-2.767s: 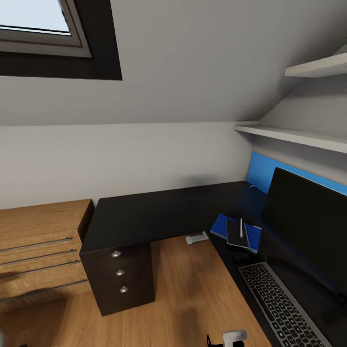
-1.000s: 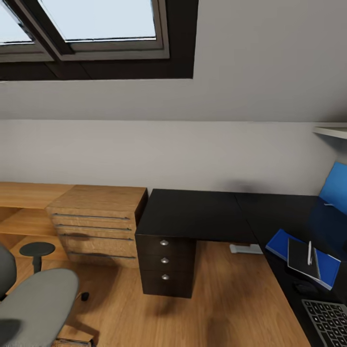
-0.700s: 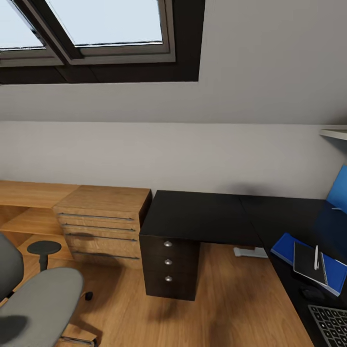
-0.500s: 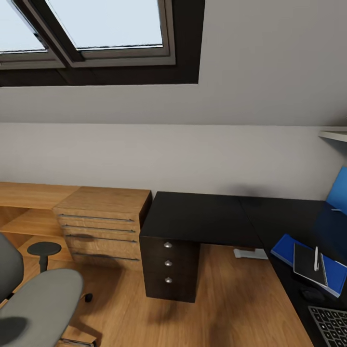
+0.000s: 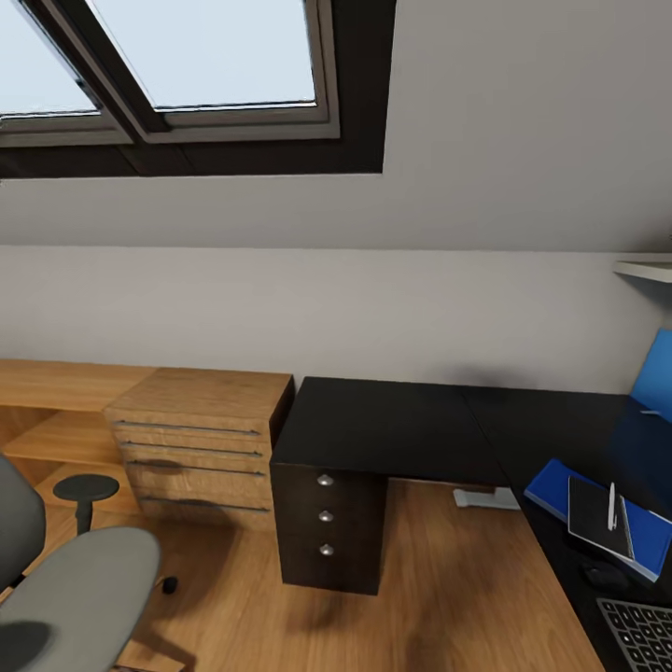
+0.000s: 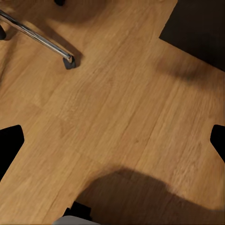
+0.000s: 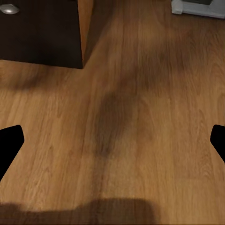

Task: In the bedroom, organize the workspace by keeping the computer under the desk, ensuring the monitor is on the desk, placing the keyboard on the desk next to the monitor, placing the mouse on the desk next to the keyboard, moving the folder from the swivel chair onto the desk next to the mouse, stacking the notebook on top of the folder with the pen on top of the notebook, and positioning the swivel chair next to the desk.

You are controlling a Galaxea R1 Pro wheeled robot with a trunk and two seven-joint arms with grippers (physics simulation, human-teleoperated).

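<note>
Since the earlier shots the head camera swung left, so the monitor dropped out of frame and the grey upholstered swivel chair (image 5: 70,588) showed up at lower left. Folder job looked done: the flat bright blue folder (image 5: 597,509) sat on the long black L-shaped worktop (image 5: 392,425) at lower right, thin dark notebook (image 5: 595,515) on it, silvery pen (image 5: 612,507) on top, dark mouse (image 5: 604,573) and keyboard corner (image 5: 644,635) just below. Chair was well apart from the worktop, off to the left, nearer the left arm. Light wooden dresser (image 5: 201,439) and black drawer unit (image 5: 327,523) stood between. Left claw (image 6: 112,140) and right claw (image 7: 112,140) were both spread wide, holding nothing, over bare floor.
</note>
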